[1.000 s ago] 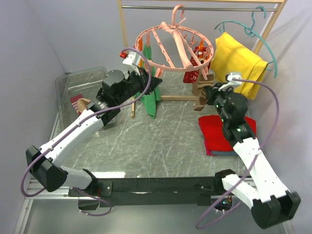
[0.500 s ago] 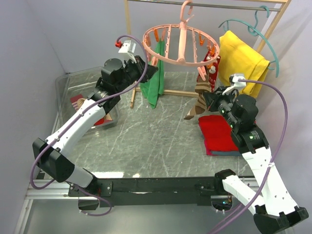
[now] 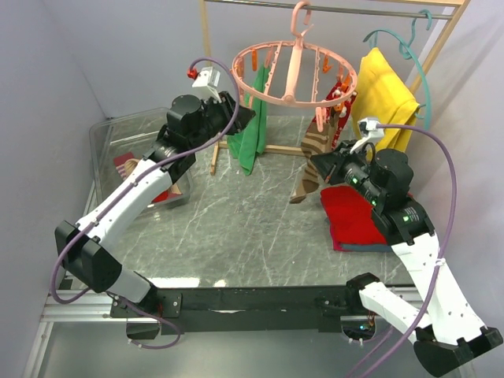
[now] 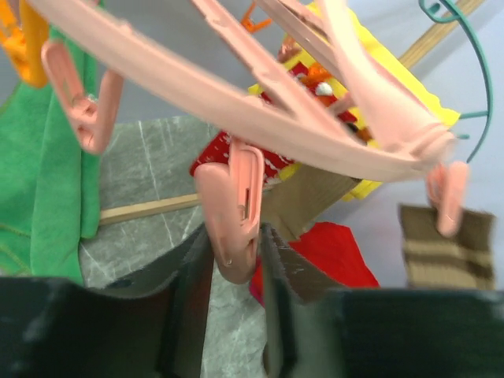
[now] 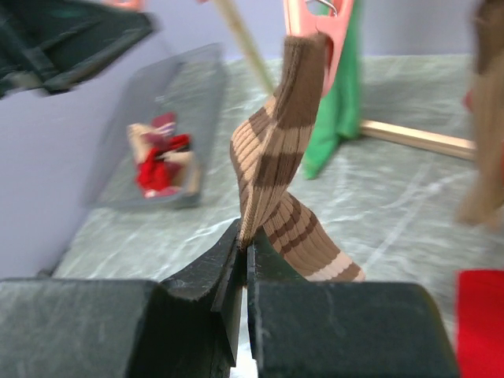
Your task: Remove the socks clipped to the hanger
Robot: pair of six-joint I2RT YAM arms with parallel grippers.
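The hanger (image 3: pixel 293 71) is hanging by its hook from the rail (image 3: pixel 362 9) above the counter (image 3: pixel 236 228). At the hanger's left rim, the left gripper (image 4: pixel 235 240) is reaching up. Its fingers (image 4: pixel 181 315) are standing narrowly apart on either side of a pink peg (image 4: pixel 236 189). Whether they are squeezing that peg or only flanking it, I cannot tell. A green cloth (image 3: pixel 250 138) is dangling under the same left rim.

Under the hanger's right front rim, the right gripper (image 5: pixel 242 240) is pinching a striped brown sock (image 5: pixel 272 157), its fingers closing tight on the fabric partway down. A second peg (image 5: pixel 337 35) is gripping the sock's upper end, and the sock is stretching at a slant from there down to the gripper. Red patterned socks (image 3: pixel 337 98) are hanging at the hanger's right rim. Another brown sock (image 4: pixel 445 248) is dangling from a peg there too.

Right of the hanger, a yellow cloth (image 3: pixel 386 98) is draping over a teal hanger (image 3: pixel 417 63). Below the hanger's right side, a folded red cloth (image 3: pixel 350 213) is lying on the counter. Well to the hanger's left, a clear bin (image 3: pixel 106 130) is sitting on the counter with loose socks (image 3: pixel 130 167) lying inside.
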